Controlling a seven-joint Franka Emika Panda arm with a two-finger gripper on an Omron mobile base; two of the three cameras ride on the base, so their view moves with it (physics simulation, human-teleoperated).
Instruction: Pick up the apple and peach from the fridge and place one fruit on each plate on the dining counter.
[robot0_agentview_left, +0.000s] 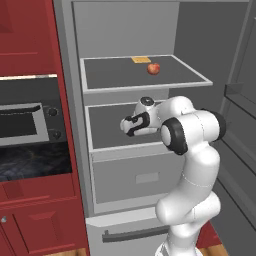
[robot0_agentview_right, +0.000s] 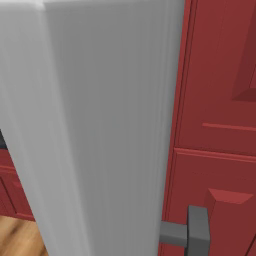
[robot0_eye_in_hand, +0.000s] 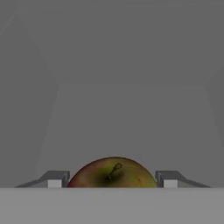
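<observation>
Standing before the tall light-grey fridge (robot0_agentview_left: 125, 30) with its door swung open to the right, we are in the first half of the job: we judge that one fruit is being taken and nothing has reached a plate yet, since neither plates nor the dining bench are in sight. To the left of the fridge run glossy dark red cabinets (robot0_agentview_left: 30, 35), with a black oven front set among them. The fridge interior is flat matte grey: an upper shelf (robot0_agentview_left: 145, 75), a lower shelf (robot0_agentview_left: 107, 130) and a plain drawer (robot0_agentview_left: 135, 177) beneath.

Our white arm reaches into the lower shelf, its end effector (robot0_agentview_left: 131, 126) pointing left and inward. In the hand view the end effector (robot0_eye_in_hand: 112, 179) has its two pale finger tips (robot0_eye_in_hand: 54, 179) standing apart on either side of a round, smooth fruit, yellow-green flushed red with a short dark stem (robot0_eye_in_hand: 113, 174); the jaws bracket it closely, but we cannot tell whether they already press on its skin.

On the upper shelf, toward the far side, sits a small round red fruit (robot0_agentview_left: 153, 68), and just behind it lies a flat yellow-orange slab (robot0_agentview_left: 140, 60). That red fruit remains to be fetched, and both placements are still ahead.
</observation>
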